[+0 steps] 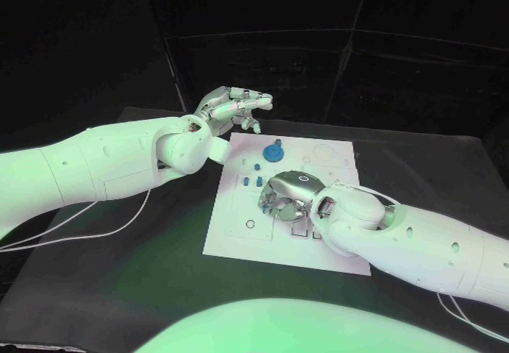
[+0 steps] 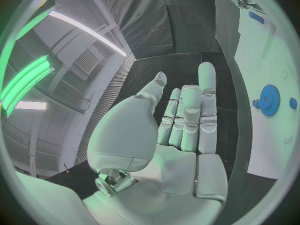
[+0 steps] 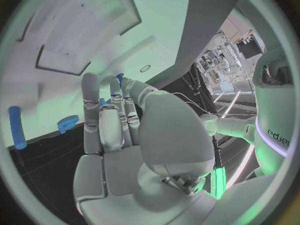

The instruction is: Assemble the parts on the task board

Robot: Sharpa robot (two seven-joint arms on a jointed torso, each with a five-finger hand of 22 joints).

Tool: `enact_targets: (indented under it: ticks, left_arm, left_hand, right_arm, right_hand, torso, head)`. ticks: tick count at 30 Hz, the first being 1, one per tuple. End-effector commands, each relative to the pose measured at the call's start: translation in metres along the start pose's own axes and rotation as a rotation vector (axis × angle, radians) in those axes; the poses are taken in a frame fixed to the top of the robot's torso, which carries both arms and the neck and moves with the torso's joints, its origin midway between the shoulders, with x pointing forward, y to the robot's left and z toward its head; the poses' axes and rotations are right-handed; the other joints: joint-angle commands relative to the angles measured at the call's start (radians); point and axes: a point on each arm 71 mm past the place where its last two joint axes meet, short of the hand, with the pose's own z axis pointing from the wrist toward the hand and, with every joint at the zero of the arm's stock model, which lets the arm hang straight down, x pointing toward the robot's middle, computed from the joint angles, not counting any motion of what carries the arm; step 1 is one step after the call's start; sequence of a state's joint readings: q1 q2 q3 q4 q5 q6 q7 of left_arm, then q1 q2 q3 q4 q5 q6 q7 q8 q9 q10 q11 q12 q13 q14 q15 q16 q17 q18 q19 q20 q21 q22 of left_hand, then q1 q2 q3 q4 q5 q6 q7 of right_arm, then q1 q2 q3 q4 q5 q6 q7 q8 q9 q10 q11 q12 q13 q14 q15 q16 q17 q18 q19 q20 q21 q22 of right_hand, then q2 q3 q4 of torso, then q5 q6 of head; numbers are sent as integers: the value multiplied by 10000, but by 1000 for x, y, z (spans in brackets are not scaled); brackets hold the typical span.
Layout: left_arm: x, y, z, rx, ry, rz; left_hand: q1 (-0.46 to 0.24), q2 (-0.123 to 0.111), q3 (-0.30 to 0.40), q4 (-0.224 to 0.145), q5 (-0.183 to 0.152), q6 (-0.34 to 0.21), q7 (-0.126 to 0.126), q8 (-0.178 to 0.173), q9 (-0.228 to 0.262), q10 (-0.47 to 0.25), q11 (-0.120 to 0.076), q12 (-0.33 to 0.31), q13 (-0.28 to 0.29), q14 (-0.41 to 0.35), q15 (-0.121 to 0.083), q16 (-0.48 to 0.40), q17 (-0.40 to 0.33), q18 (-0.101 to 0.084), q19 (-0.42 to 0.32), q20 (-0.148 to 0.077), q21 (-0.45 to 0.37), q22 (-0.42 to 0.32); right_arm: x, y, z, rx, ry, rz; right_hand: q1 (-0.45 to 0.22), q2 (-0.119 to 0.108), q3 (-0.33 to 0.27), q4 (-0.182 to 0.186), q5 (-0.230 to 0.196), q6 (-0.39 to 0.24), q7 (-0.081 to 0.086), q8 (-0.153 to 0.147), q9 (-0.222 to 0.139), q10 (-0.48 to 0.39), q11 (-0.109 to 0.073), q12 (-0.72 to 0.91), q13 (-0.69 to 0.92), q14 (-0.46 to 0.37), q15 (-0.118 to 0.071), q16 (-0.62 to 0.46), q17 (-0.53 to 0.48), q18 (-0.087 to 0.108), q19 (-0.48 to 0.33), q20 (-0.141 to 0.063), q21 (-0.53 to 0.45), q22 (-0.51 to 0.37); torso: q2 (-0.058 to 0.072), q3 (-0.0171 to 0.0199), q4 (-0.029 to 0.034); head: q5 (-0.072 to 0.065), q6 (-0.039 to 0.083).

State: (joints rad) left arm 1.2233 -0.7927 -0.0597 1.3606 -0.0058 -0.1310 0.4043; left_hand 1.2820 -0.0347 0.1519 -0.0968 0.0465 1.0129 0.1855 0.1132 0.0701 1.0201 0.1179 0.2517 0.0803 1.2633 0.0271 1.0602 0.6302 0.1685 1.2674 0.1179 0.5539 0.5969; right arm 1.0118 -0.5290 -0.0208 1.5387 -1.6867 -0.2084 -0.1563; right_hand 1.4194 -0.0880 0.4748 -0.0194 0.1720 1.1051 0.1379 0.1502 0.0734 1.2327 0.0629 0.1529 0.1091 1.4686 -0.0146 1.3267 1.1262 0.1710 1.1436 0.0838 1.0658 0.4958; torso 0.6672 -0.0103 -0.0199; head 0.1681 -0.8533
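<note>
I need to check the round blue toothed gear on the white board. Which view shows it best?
The left wrist view: the blue toothed gear shows unobstructed. Head view shows it smaller; right wrist view shows it edge-on.

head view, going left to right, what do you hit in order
left hand → blue gear on the task board → right hand

No words, numbers or signs could be read on the task board (image 1: 239, 220) or the parts.
</note>
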Motion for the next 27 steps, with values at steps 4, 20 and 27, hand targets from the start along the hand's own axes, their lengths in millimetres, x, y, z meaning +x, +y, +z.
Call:
enact_targets:
  ticks: [4,20,27]
  left_arm:
    - [1,-1,1,36,137,-87]
    - [1,-1,1,-12,151,-92]
    - [0,-1,1,-31,146,-91]
  left_hand:
    - [85,7,-55,16,5,-59,24,57,0,-59,-6,68,14,-61,-6,-51,-9,119,30,31,-65,-13]
    - [105,39,-89,25,5,-72,26,68,0,-80,-4,86,14,-79,-3,-64,-54,119,34,33,-82,-28]
    - [105,39,-89,25,5,-72,26,68,0,-80,-4,86,14,-79,-3,-64,-54,119,34,33,-82,-28]
  right_arm:
    - [11,-3,-1,200,612,-257]
    - [5,-4,-4,123,-489,-74]
    - [-2,-4,-13,-103,-1262,217]
  right_hand:
    - [-118,-19,46,-29,-15,45,22,-1,5,30,14,-56,-18,325,-52,40,-18,50,-36,-12,17,-39]
    - [-640,-624,-66,-48,30,-1251,486,-745,-91,-1697,585,-848,-398,-10,417,-360,-717,125,-667,401,-278,-557]
    - [-635,-640,-105,-69,49,-1297,484,-771,-78,-1782,588,-787,-401,-35,423,-381,-760,135,-696,423,-287,-563]
  torso:
    - [4,-5,13]
    - [-10,0,8]
    - [-20,10,-5]
  head:
    - [8,-39]
    - [-12,16]
    - [-15,81]
